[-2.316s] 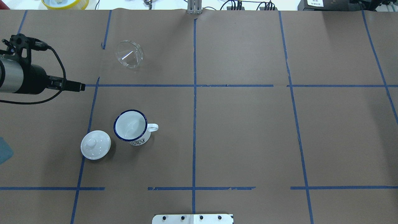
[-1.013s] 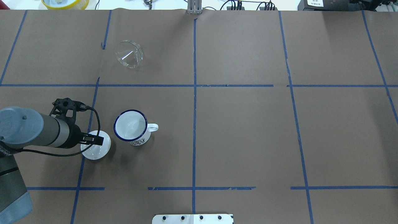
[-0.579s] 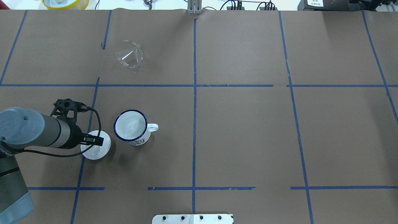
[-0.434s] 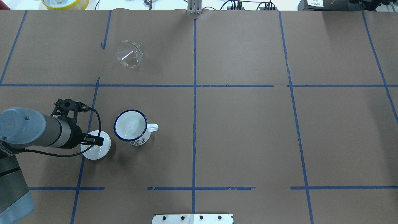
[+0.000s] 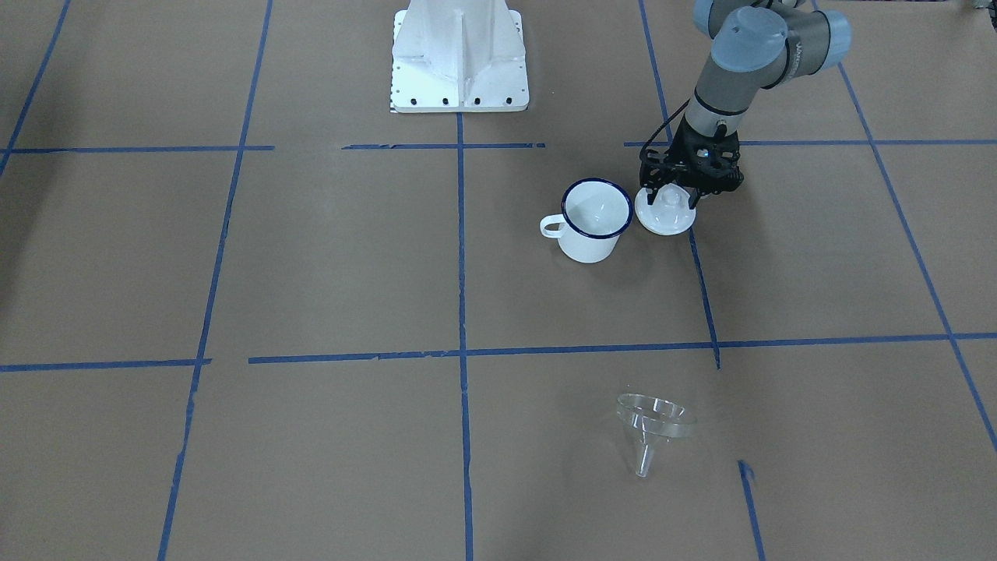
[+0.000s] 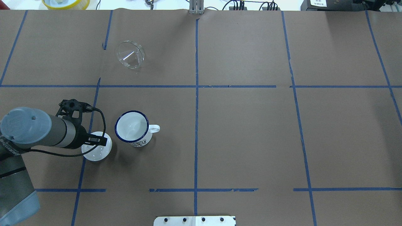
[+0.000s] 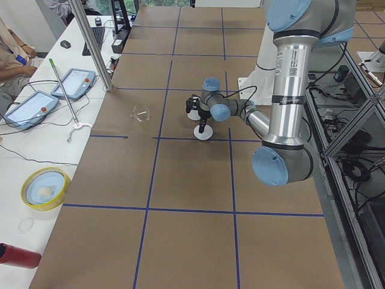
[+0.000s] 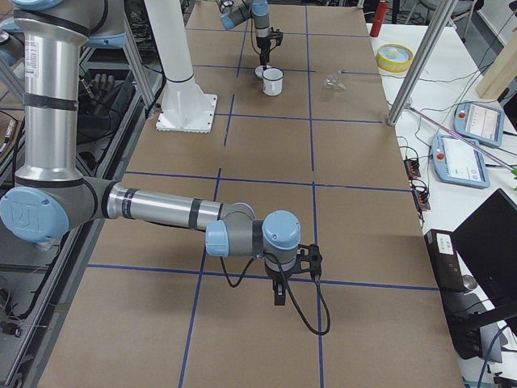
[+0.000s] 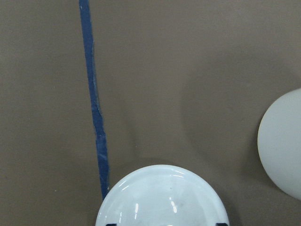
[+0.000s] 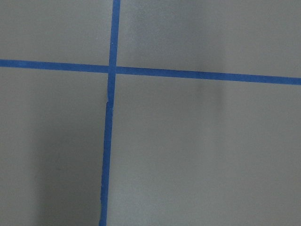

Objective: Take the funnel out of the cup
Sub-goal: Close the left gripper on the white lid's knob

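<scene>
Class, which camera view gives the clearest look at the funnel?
The exterior front-facing view: the funnel shows largest there, with cone mouth and spout both plain. The overhead view shows mostly its round mouth. Both side views show it small and faint; the wrist views miss it.

You'll find a white knobbed lid (image 6: 95, 153) lying on the brown-papered tabletop (image 6: 245, 135), toward 8 o'clock in the overhead view. Its 9 o'clock edge lies over one of the blue tape lines (image 6: 196, 125) that grid the paper. Beyond the tabletop's far edge, at 11 o'clock, sits a yellow bowl (image 6: 66, 3); something pale seems to lie in it, too small to name. The left-end camera also shows you two tablets (image 7: 27, 109) and a red bottle (image 7: 18, 255) on a white side bench (image 7: 36, 150).
</scene>
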Controlling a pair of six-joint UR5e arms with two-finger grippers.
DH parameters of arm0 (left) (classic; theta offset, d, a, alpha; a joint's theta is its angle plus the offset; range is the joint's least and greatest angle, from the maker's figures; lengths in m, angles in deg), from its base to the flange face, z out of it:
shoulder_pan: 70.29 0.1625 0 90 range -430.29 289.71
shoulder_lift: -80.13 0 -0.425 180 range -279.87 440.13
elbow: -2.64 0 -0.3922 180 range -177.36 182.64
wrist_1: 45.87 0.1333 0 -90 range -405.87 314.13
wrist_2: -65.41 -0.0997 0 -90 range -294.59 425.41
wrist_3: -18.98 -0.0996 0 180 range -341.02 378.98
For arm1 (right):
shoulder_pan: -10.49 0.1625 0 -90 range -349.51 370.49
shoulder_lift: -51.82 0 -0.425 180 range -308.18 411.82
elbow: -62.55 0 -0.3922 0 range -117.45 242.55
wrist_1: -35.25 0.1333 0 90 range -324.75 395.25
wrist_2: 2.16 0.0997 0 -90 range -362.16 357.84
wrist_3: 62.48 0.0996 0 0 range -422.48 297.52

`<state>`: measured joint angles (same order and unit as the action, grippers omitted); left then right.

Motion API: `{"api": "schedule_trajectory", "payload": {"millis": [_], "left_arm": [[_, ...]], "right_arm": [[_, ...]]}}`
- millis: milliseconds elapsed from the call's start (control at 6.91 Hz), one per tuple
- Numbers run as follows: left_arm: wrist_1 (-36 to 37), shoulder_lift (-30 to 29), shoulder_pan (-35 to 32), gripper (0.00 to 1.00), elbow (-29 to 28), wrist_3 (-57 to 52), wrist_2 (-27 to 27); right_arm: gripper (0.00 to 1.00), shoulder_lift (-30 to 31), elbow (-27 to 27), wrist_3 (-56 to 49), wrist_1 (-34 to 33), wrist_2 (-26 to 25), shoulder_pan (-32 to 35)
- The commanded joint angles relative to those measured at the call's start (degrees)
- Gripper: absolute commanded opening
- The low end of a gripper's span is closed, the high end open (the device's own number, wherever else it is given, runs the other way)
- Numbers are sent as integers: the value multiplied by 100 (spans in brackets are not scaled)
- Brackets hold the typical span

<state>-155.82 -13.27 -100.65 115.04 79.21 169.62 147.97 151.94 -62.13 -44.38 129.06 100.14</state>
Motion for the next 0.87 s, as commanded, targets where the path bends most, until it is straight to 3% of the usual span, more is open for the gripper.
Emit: {"api": "schedule_trajectory", "payload": {"millis": [0, 724], "left_arm": [[0, 6, -31, 47, 1, -11, 3], [9, 59, -40, 50, 54, -11, 12]], "right_arm": [[100, 0, 0, 0, 0, 0, 0], [100, 0, 0, 0, 0, 0, 0]]}}
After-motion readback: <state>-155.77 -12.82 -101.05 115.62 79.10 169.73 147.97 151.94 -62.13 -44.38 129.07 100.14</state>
